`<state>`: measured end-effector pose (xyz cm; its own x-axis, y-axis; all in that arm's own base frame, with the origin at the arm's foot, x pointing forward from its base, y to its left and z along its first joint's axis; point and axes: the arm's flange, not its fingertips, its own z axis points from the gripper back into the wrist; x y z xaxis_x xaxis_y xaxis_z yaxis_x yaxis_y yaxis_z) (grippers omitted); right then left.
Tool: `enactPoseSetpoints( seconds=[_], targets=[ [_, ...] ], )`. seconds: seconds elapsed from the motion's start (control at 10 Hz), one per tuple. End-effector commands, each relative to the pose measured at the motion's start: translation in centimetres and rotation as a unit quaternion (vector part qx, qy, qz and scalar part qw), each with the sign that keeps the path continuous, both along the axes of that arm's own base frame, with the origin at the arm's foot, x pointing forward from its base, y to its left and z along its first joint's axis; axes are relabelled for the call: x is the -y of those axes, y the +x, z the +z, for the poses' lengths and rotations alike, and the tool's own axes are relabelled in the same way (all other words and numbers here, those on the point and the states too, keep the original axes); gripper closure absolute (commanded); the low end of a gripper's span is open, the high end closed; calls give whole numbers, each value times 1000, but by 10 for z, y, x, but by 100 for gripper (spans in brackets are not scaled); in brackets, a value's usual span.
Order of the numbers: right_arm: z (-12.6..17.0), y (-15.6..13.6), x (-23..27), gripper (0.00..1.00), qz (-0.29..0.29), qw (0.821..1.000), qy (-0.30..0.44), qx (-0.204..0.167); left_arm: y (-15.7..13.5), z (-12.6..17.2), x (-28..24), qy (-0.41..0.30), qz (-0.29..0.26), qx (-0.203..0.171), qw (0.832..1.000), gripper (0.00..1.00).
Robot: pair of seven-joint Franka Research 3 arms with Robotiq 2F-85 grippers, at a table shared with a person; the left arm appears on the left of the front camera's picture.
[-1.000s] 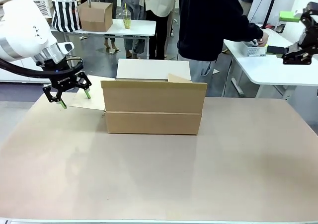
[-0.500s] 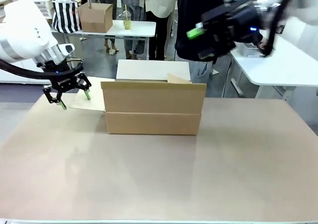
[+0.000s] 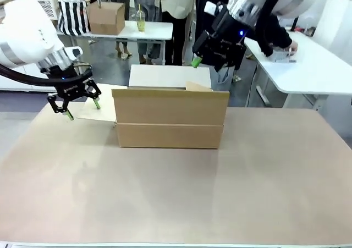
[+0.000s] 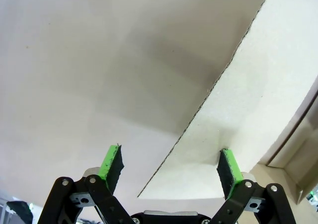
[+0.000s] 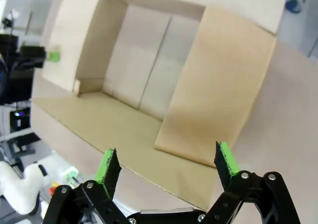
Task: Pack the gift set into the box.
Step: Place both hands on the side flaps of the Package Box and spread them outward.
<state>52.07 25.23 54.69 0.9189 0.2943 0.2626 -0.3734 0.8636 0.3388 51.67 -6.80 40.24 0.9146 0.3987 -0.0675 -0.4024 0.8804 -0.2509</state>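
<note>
Left gripper (image 3: pixel 82 109) spread wide over the out-folded left flap (image 3: pixel 102 111) of the box (image 3: pixel 169 121), right gripper (image 3: pixel 208 66) likewise spread above its far side; box open-topped at mid far edge of table (image 3: pixel 176 198).

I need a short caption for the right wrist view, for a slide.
Open right pincer hovers above the box, whose flaps are folded out.

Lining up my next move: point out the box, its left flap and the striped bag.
box (image 3: pixel 169 124), front view, near long side.
left flap (image 4: pixel 258 100), left wrist view, its flat face.
striped bag (image 3: pixel 73 16), front view, middle of its front.
</note>
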Motion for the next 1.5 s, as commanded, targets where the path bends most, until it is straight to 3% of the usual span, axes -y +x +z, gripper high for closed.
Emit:
enactPoseSetpoints(
  seconds=[0.0, 0.1, 0.2, 0.3, 0.6, 0.7, 1.0, 1.2, 1.4],
  targets=[
    [2, -6, 3, 0, 9, 999, 30, -23, 0, 2, 0, 10, 8, 0, 1000, 0],
    [0, 0, 0, 0, 0, 1000, 0, 0, 0, 2, 0, 10, 8, 0, 1000, 0],
    [4, 1, -26, 0, -85, 992, -95, -16, 0, 2, 0, 10, 8, 0, 1000, 0],
    [9, 17, -58, 0, -133, 975, -178, -17, 0, 2, 0, 10, 8, 0, 1000, 0],
    [-5, 60, -98, 0, -274, 931, -239, -21, 0, 2, 0, 10, 8, 0, 1000, 0],
    [-14, 63, -101, 0, -291, 922, -255, -26, 0, 2, 0, 10, 8, 0, 1000, 0],
    [-44, 72, -114, 0, -304, 915, -264, -22, 0, 2, 0, 10, 8, 0, 1000, 0],
    [-61, 70, -131, 0, -254, 924, -286, 7, 0, 2, 0, 10, 8, 0, 1000, 0],
    [-85, 70, -138, 0, -211, 935, -284, -2, 0, 2, 0, 10, 8, 0, 1000, 0]
  ],
)
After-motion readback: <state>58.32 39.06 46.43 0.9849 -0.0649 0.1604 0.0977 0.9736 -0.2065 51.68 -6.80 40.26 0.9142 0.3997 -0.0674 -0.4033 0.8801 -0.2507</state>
